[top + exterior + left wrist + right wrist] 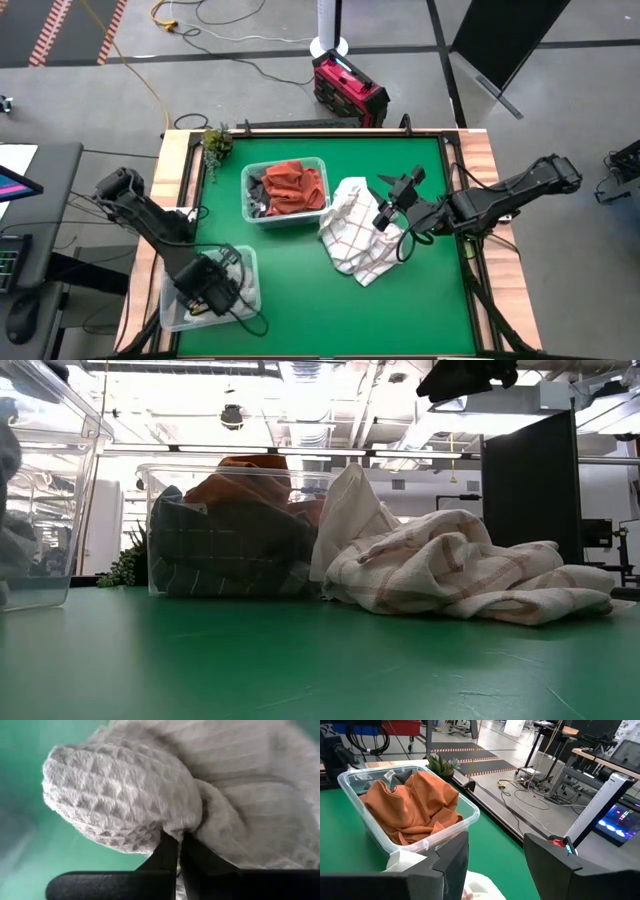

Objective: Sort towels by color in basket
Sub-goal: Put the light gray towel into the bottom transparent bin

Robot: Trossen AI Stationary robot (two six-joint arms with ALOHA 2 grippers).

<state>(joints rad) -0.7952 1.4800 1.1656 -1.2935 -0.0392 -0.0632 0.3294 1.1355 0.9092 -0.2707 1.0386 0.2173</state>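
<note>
Nearest the front edge of the green table (300,300), at its left corner, the left gripper (177,842) is down inside a clear plastic bin (170,305), its two dark fingers pinched together on a fold of a light grey waffle-weave towel (150,785) that fills the left wrist view. Farther in, near the middle of the table, a white towel with thin red grid lines (362,240) lies in a loose crumpled heap on the bare green surface. The right gripper (395,205) hovers above this heap with its fingers spread wide and nothing between them. Just beyond and to the left of the heap stands a second clear bin (246,205), holding a rust orange towel (415,805) on top and a grey plaid towel (225,550) pressed against its wall. At the table's far left corner sits a small green plant (216,142).
</note>
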